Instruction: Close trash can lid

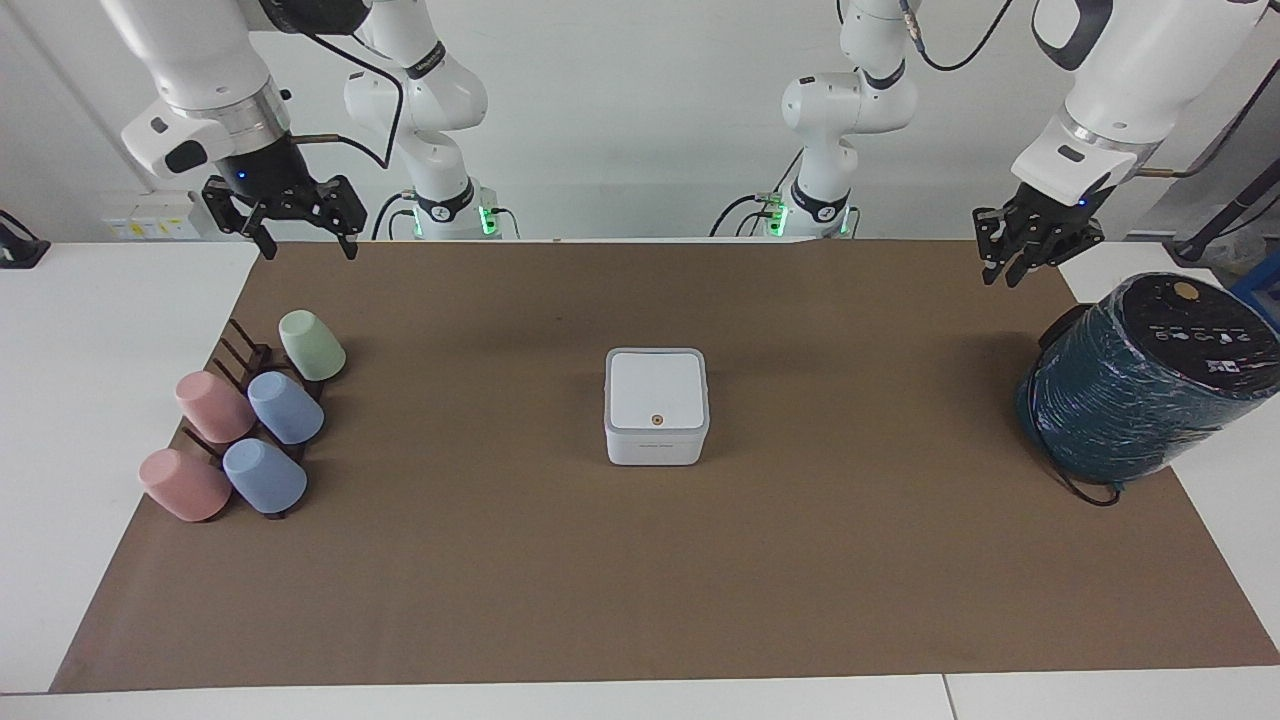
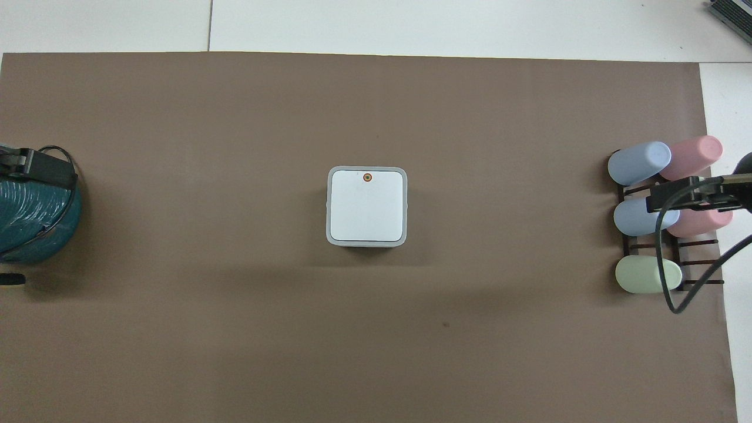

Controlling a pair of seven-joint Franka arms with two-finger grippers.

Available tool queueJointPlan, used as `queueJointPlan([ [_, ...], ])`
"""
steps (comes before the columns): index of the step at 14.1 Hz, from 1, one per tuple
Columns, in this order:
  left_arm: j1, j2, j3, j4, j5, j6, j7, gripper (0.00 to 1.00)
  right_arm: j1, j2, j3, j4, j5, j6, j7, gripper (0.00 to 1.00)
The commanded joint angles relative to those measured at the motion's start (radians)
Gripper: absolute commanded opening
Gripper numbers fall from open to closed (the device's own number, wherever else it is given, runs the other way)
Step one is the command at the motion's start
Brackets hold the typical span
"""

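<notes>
The small white trash can (image 1: 655, 448) stands in the middle of the brown mat. Its white lid (image 1: 655, 388) lies flat and closed on it, orange dot up; it also shows in the overhead view (image 2: 367, 205). My left gripper (image 1: 1000, 278) hangs in the air over the mat's corner at the left arm's end, beside the teal cylinder, well away from the can. In the overhead view the left gripper (image 2: 35, 165) covers part of that cylinder. My right gripper (image 1: 309, 248) is open and empty, raised over the right arm's end of the mat, above the cup rack (image 2: 675, 235).
A large dark teal wrapped cylinder (image 1: 1130, 390) stands at the left arm's end of the table. A dark rack with several pastel cups (image 1: 245, 420) sits at the right arm's end. The brown mat (image 1: 640, 580) covers most of the table.
</notes>
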State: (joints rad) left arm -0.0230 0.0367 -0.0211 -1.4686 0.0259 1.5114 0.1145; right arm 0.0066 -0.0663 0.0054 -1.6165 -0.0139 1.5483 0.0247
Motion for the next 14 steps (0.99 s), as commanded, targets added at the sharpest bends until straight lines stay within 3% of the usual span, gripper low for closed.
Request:
queueJointPlan([
  [1,0.025,-0.021,-0.007,-0.019,-0.007,0.001,-0.004,1.0,-0.007,-0.012,0.005,-0.01,0.019,-0.008,0.011,1.0],
  [7,0.018,-0.02,-0.01,-0.018,-0.055,0.013,0.102,1.0,-0.007,-0.012,0.005,-0.01,0.019,-0.008,0.012,1.0],
  [14,0.014,-0.021,-0.02,-0.019,-0.055,0.019,0.085,1.0,-0.007,-0.012,0.005,-0.01,0.019,-0.008,0.012,1.0],
])
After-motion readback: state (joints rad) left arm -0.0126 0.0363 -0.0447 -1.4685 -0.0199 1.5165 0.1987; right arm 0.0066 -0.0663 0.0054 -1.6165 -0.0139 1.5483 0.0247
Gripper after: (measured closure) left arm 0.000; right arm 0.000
